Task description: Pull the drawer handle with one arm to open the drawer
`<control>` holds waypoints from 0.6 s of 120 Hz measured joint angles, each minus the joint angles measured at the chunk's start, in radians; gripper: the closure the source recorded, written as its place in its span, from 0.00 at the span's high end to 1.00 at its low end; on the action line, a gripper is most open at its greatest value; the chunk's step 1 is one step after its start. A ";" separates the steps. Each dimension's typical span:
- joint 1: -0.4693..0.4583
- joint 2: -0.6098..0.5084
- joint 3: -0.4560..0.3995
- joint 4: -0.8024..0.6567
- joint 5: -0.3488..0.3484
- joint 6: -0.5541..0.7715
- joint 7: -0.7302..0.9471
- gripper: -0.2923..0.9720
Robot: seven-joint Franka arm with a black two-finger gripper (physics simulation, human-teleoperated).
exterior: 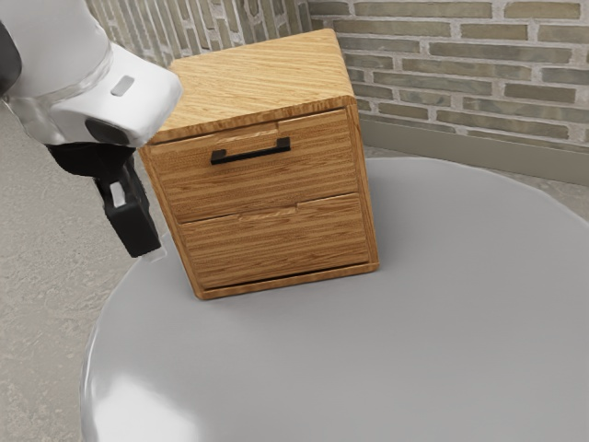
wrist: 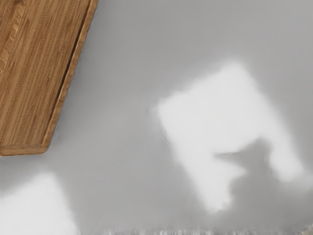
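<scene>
A wooden cabinet (exterior: 267, 166) with two drawer fronts stands on the round grey table (exterior: 442, 322). The upper drawer (exterior: 253, 170) carries a black bar handle (exterior: 250, 151) and sits flush with the cabinet face. The lower drawer front (exterior: 276, 241) also looks flush. My black gripper (exterior: 136, 226) hangs beside the cabinet on the exterior view's left, below and left of the handle and apart from it. It holds nothing. In the wrist view a corner of the cabinet (wrist: 34, 73) lies off to one side of my hand, above the bare tabletop (wrist: 146, 63).
A brick wall (exterior: 460, 64) runs behind the cabinet. The table's rim (exterior: 92, 359) curves round at the exterior view's lower left, with floor (exterior: 46, 276) beyond it. Bright patches of light (wrist: 225, 132) and a shadow fall on the tabletop under my hand.
</scene>
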 joint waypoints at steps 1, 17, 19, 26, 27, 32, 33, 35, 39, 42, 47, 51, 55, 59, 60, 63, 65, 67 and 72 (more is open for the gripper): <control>0.000 -0.011 -0.001 -0.019 0.007 0.018 0.004 0.77; 0.001 -0.045 0.096 -0.185 0.064 0.271 0.067 0.77; 0.001 -0.040 0.101 -0.190 0.069 0.294 0.074 0.77; 0.002 -0.011 0.100 -0.194 0.100 0.358 0.095 0.77; 0.002 -0.002 0.099 -0.191 0.105 0.366 0.098 0.77; 0.004 0.036 0.097 -0.176 0.133 0.402 0.110 0.77; 0.005 0.043 0.097 -0.174 0.142 0.409 0.112 0.77; 0.006 0.055 0.097 -0.168 0.158 0.421 0.117 0.77; 0.007 0.082 0.100 -0.145 0.187 0.445 0.125 0.77; 0.007 0.107 0.104 -0.119 0.204 0.461 0.132 0.77; 0.008 0.139 0.108 -0.083 0.227 0.483 0.142 0.77; 0.008 0.152 0.110 -0.067 0.239 0.497 0.150 0.77; 0.008 0.163 0.116 -0.058 0.245 0.510 0.158 0.77; 0.008 0.177 0.121 -0.051 0.236 0.522 0.165 0.77; 0.008 0.181 0.123 -0.049 0.233 0.524 0.167 0.77; 0.008 0.193 0.125 -0.043 0.223 0.531 0.172 0.77; 0.008 0.202 0.127 -0.037 0.218 0.536 0.175 0.77; 0.007 0.211 0.131 -0.032 0.213 0.539 0.179 0.77; 0.007 0.226 0.145 -0.024 0.200 0.548 0.189 0.77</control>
